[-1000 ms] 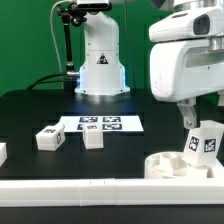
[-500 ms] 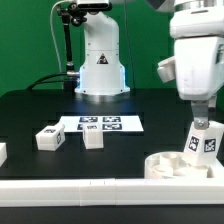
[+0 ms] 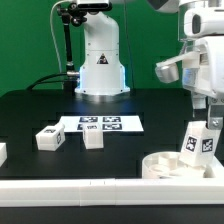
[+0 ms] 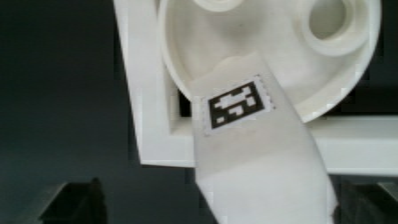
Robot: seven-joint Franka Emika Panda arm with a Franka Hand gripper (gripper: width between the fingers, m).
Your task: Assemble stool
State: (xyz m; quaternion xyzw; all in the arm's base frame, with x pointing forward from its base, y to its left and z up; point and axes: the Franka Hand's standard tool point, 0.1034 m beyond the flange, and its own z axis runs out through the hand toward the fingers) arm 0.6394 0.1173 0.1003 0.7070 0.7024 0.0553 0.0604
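The round white seat [image 3: 170, 166] lies at the exterior view's right, near the front rail. A white tagged leg [image 3: 200, 141] stands in it, leaning a little. My gripper [image 3: 209, 116] hangs around the leg's top, fingers spread. In the wrist view the leg [image 4: 249, 150] runs from the seat [image 4: 231, 40] down between my gripper's [image 4: 228, 205] dark fingers [image 4: 79, 202], with a dark gap on the left side only. Two loose legs [image 3: 48, 138] [image 3: 93, 138] lie on the black table at the exterior view's left. Another white part [image 3: 2, 152] shows at the left edge.
The marker board [image 3: 100, 124] lies flat behind the loose legs. The arm's white base [image 3: 100, 65] stands at the back. A long white border rail [image 3: 90, 195] runs along the front edge, close to the seat.
My gripper has turned about its axis and stayed around the leg's upper part. The leg stays standing in the seat.
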